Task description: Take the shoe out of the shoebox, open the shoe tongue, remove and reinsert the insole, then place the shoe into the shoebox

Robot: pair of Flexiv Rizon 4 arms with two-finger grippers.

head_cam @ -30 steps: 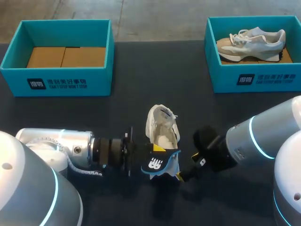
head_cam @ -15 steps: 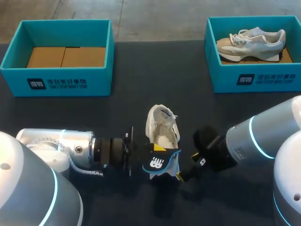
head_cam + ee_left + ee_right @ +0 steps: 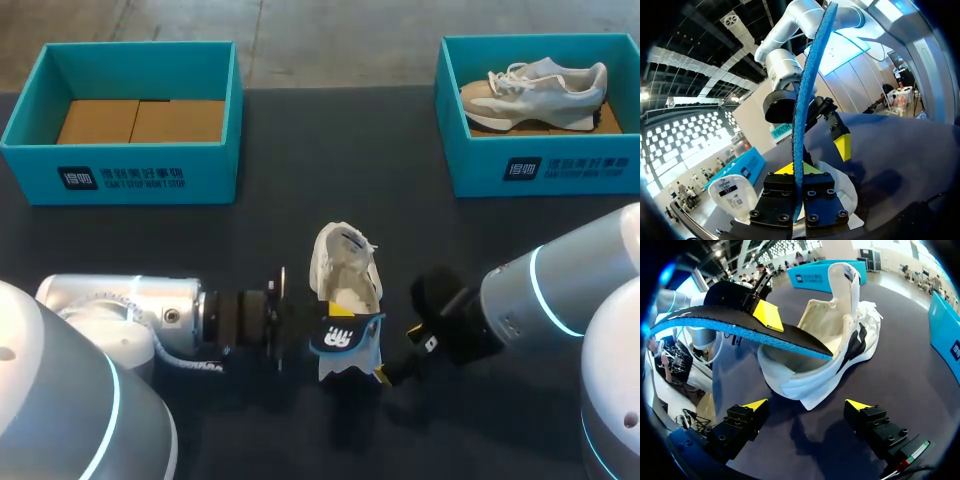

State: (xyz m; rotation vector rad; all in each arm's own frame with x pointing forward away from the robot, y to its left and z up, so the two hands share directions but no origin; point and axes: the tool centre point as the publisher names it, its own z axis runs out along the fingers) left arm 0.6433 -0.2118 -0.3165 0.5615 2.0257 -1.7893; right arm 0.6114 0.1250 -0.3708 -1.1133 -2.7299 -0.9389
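Head overhead, wrists close, sharing shoe (image 3: 345,272)

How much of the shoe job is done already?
Done: the shoe is out on the table, tongue pulled open. In hand: the left tool pinches the blue insole, one end in the shoe; the right tool is open beside it. Left: get the insole fully in, then box the shoe.

Dark print marks the fronts of the left teal cardboard shoebox (image 3: 120,178) and right teal cardboard shoebox (image 3: 570,167), a white logo the blue foam insole (image 3: 342,338)
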